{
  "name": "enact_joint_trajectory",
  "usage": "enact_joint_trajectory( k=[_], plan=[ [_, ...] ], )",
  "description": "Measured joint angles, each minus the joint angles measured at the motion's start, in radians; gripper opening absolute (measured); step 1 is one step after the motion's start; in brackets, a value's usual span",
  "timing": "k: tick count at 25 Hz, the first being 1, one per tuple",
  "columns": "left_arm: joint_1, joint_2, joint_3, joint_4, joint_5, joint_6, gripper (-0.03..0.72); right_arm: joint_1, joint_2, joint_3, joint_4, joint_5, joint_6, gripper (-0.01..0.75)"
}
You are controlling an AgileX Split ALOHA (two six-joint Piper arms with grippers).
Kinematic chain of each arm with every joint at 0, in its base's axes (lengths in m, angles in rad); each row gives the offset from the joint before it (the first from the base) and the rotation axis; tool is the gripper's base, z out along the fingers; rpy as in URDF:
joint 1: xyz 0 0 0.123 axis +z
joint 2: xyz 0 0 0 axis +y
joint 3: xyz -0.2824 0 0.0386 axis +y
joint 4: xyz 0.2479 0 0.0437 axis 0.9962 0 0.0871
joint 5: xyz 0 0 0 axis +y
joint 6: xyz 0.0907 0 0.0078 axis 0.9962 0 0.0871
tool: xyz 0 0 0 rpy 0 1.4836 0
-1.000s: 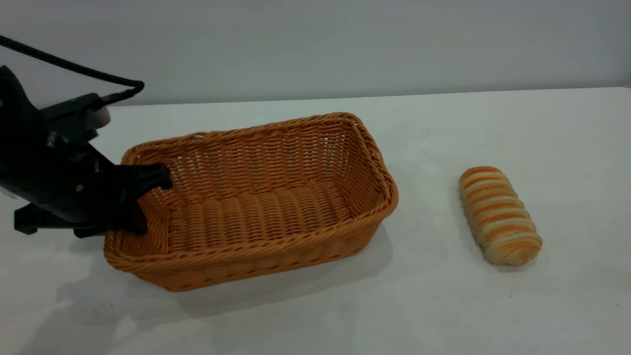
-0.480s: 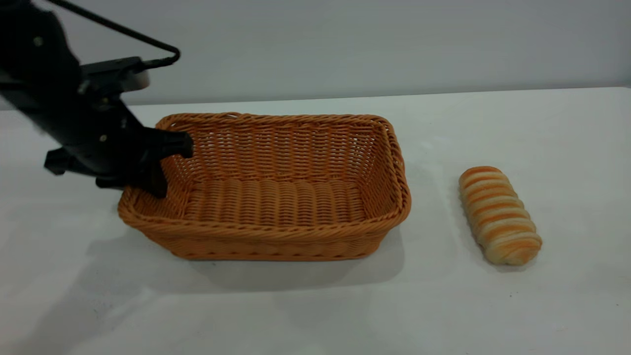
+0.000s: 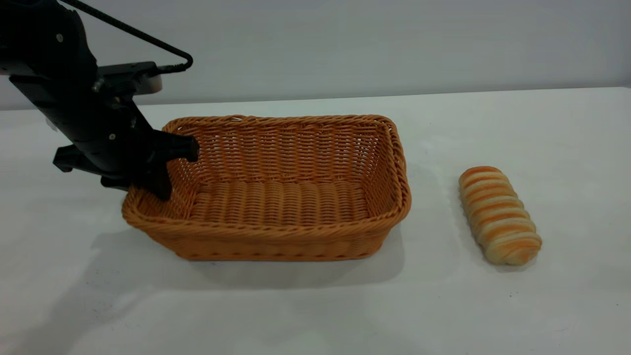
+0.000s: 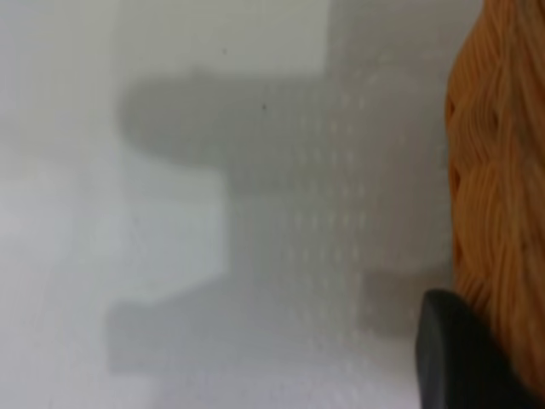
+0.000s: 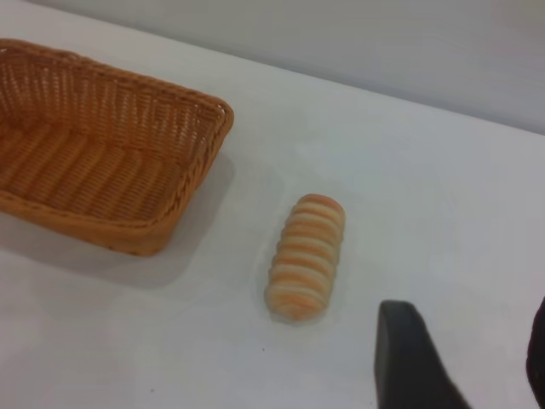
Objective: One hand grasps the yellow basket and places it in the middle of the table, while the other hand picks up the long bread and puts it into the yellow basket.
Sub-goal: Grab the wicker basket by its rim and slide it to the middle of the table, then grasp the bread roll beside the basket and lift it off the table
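Note:
The yellow basket (image 3: 276,197) sits left of the table's middle, its long side facing me. My left gripper (image 3: 170,167) is opening around the basket's left wall, one finger inside and one outside. In the left wrist view one black finger (image 4: 451,358) lies against the woven wall (image 4: 502,153). The long bread (image 3: 498,214) lies on the table (image 3: 493,305) to the right of the basket, apart from it. In the right wrist view the bread (image 5: 306,256) and the basket (image 5: 94,162) lie ahead of my right gripper (image 5: 473,366), which is open, empty and above the table.
A plain grey wall (image 3: 345,44) runs behind the table's far edge. The left arm's black cable (image 3: 133,32) loops above the basket's left end. White tabletop shows in front of the basket and around the bread.
The left gripper has moved right and up with the basket's wall in it. The basket has shifted right and turned square to the table. The bread has not moved.

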Motion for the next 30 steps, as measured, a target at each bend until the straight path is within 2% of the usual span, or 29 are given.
enact_joint_trajectory(
  k=[6,9,14,19,25,30],
  plan=[
    [0.0,-0.026,0.0,0.027,0.064,0.011,0.566,0.0,0.0,0.0,0.0,0.003,0.0,0.381],
    [0.0,-0.094,0.0,0.066,0.125,0.011,0.658,0.0,0.002,0.0,0.011,0.003,0.0,0.381],
    [0.0,-0.285,0.0,0.133,0.27,0.011,0.643,0.0,0.024,0.0,0.096,0.007,-0.032,0.381],
    [0.0,-0.475,0.001,0.145,0.324,0.011,0.566,0.0,0.186,0.0,0.33,-0.022,-0.248,0.381],
    [0.0,-0.646,0.001,0.145,0.339,0.011,0.555,0.0,0.545,0.0,0.674,-0.215,-0.603,0.429],
    [0.0,-0.738,0.002,0.145,0.352,0.011,0.553,0.0,0.877,-0.001,1.045,-0.403,-0.958,0.459]
  ],
)
